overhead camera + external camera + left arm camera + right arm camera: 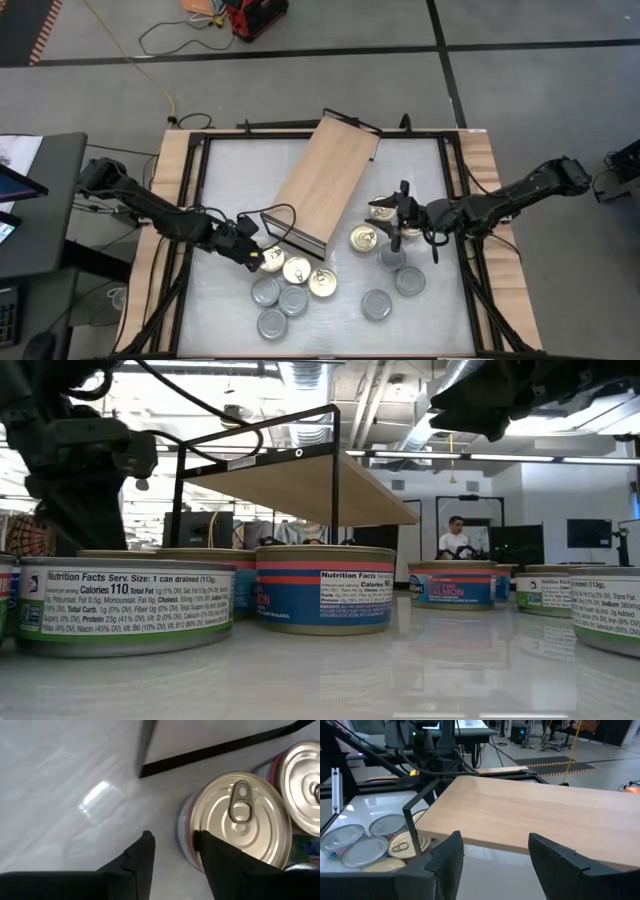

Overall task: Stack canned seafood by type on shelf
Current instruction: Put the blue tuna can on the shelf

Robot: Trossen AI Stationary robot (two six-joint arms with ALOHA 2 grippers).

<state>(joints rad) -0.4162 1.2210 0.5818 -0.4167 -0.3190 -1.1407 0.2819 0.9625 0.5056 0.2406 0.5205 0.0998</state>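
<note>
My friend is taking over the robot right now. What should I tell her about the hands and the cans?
Left gripper: down at the left end of the can cluster, fingers partly closed beside a gold-lid can, not gripping it yet.
Right gripper: open, empty, above the cans right of the shelf.
Cans: all on the table; gold lids and silver lids mixed in front of the shelf, more near the right gripper.
Done: nothing on the shelf top.
Left: sort every can by type and stack them on the shelf.
</note>
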